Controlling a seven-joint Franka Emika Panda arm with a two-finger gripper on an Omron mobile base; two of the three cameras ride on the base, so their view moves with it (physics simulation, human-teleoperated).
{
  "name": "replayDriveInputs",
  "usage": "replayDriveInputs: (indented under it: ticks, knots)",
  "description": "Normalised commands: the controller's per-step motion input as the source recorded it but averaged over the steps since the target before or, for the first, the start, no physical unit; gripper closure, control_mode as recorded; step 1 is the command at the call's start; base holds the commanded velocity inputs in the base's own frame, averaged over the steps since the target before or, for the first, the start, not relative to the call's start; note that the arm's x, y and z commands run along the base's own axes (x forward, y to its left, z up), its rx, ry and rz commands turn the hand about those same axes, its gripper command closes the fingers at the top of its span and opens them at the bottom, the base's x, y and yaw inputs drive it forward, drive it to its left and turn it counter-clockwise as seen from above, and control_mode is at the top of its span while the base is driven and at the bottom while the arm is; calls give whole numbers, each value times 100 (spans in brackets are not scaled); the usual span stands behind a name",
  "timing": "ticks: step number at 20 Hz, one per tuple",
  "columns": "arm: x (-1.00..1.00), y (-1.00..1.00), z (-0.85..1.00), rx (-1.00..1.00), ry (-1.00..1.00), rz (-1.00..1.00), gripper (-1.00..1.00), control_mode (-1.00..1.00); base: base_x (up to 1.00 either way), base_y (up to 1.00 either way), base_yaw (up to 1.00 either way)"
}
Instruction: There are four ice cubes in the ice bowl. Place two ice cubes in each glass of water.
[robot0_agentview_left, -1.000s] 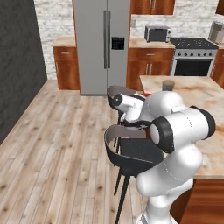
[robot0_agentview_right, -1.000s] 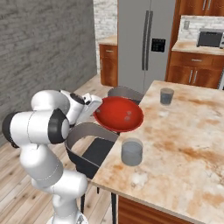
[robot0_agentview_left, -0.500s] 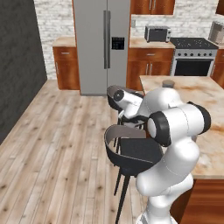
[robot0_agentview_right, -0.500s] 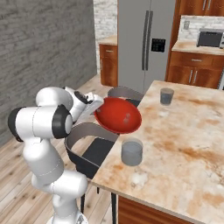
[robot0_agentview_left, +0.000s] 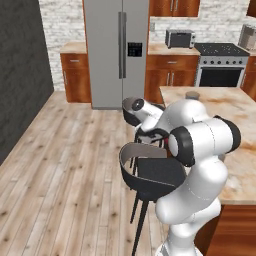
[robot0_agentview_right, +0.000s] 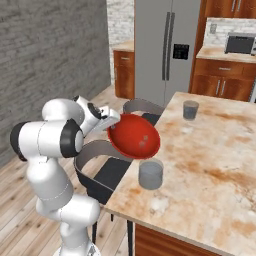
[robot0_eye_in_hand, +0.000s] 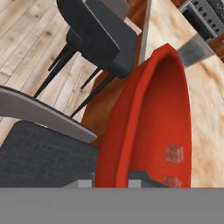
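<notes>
The gripper (robot0_agentview_right: 111, 119) is clamped on the left rim of the red bowl (robot0_agentview_right: 134, 136), which hangs tipped on edge above the counter's (robot0_agentview_right: 200, 165) near left edge. Ice cubes (robot0_eye_in_hand: 173, 154) cling inside it. One glass (robot0_agentview_right: 150, 174) stands just below the bowl's rim; the other glass (robot0_agentview_right: 190, 110) sits farther back, well apart.

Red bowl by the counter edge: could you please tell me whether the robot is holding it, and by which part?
Yes, the gripper holds the red bowl by its rim, tilted over the near glass.
</notes>
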Motion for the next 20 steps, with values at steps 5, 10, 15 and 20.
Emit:
replayDriveInputs:
  ticks: [5,10,15,20]
  knots:
    - [1,0,16,8,-2,-4,100,-100,0,0,0]
    - [0,-15,22,8,-5,-4,100,-100,0,0,0]
    - [-1,-9,27,7,-5,-4,100,-100,0,0,0]
    - [-5,-24,25,5,-1,-6,100,-100,0,0,0]
